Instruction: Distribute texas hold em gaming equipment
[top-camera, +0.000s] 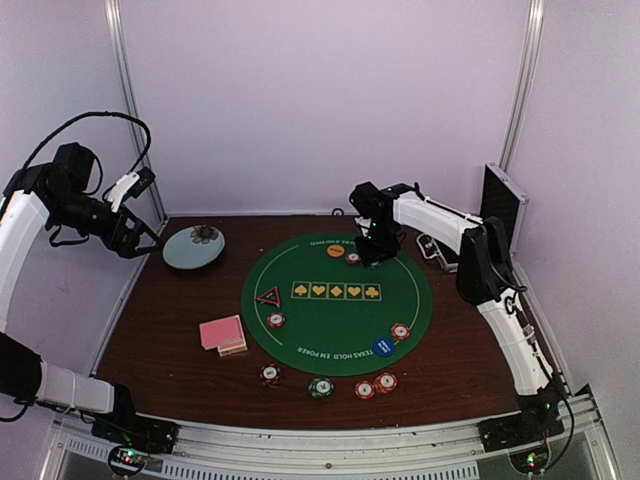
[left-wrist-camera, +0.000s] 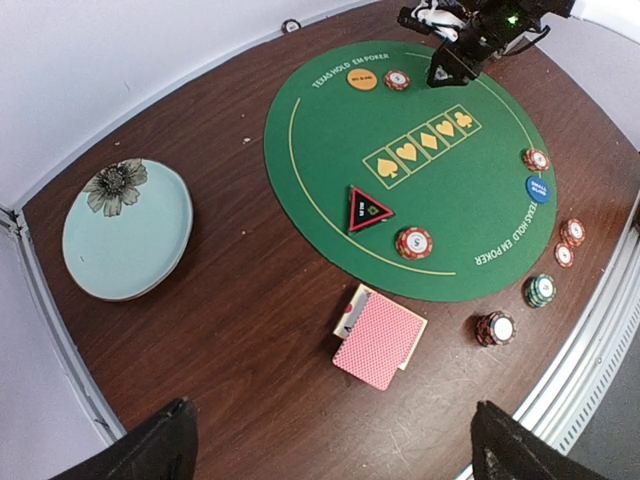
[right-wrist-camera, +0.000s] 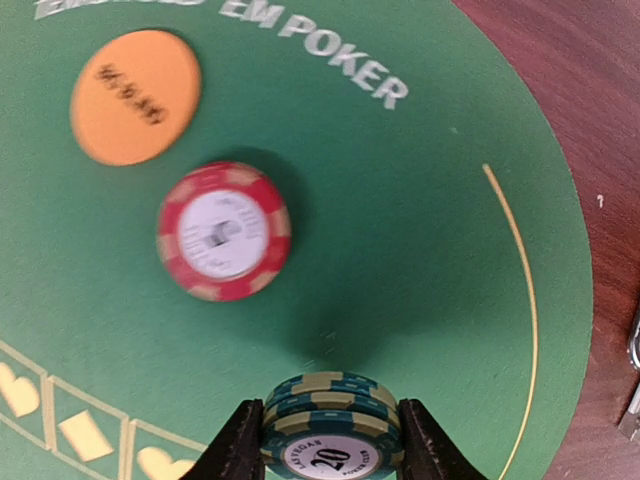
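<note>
Overhead view: the left gripper (top-camera: 140, 238) hangs beside a pale blue plate (top-camera: 193, 248) at the table's far left. The right gripper (top-camera: 372, 252) sits low over the far edge of a round green poker mat (top-camera: 335, 320), near an orange disc (top-camera: 336, 250). Pink-backed cards (top-camera: 222, 333) lie on the wood left of the mat. A triangle marker (top-camera: 268, 296) and a blue disc (top-camera: 383, 347) rest on the mat.

Left wrist view: its fingers (left-wrist-camera: 155, 448) are spread wide, holding nothing, high above the table.

Right wrist view: the fingers clamp a green chip stack (right-wrist-camera: 332, 425) marked 20, over the mat. A red chip (right-wrist-camera: 223, 231) lies just beyond, beside the orange disc.
</note>
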